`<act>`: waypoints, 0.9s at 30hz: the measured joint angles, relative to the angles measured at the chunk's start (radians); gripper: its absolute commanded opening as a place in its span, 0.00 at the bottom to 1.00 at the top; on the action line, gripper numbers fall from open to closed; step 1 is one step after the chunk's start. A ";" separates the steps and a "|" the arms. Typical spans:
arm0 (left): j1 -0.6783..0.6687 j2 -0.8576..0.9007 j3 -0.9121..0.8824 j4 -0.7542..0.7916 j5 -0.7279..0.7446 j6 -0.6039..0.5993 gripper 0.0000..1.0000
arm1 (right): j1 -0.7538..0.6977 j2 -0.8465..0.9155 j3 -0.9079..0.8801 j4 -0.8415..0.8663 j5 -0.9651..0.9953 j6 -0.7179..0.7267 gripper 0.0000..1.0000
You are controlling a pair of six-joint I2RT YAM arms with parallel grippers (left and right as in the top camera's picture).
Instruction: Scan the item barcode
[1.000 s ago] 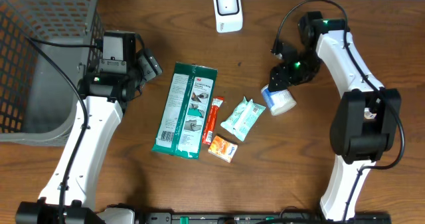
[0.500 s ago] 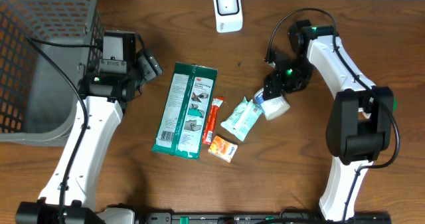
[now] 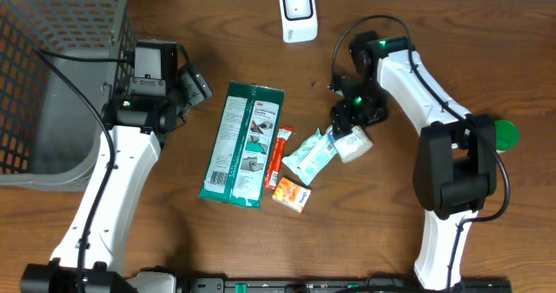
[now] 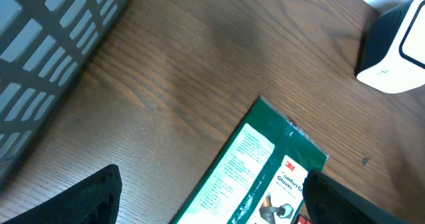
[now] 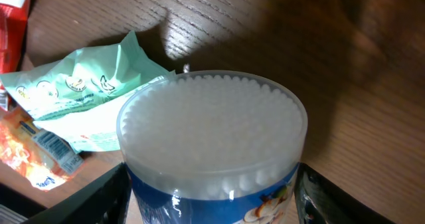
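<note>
one item in hand: right tool [image 5: 214, 201] spread wide but clamped on the cotton swab tub [image 5: 212, 127], just beside the mint-green packet [image 3: 311, 154] on the bench [image 3: 391, 206], left tool [image 4: 212, 201] wide open and empty; judged mid-carry, next move needs the tub's barcode turned to face the white scanner [image 3: 298, 13].

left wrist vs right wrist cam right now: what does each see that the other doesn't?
Left wrist only: the grey basket, the green glove pack and the white scanner. Right wrist only: the cotton swab tub filling the view, with a mint-green packet and an orange packet beside it. Both: the wooden table.
</note>
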 measured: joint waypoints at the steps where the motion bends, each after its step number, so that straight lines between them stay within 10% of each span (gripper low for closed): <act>1: 0.000 0.000 0.000 0.000 0.000 0.000 0.85 | 0.003 0.000 0.000 0.000 0.003 0.002 0.67; 27: 0.000 0.000 0.000 0.000 0.000 0.000 0.85 | 0.052 -0.005 -0.030 0.059 0.089 0.142 0.73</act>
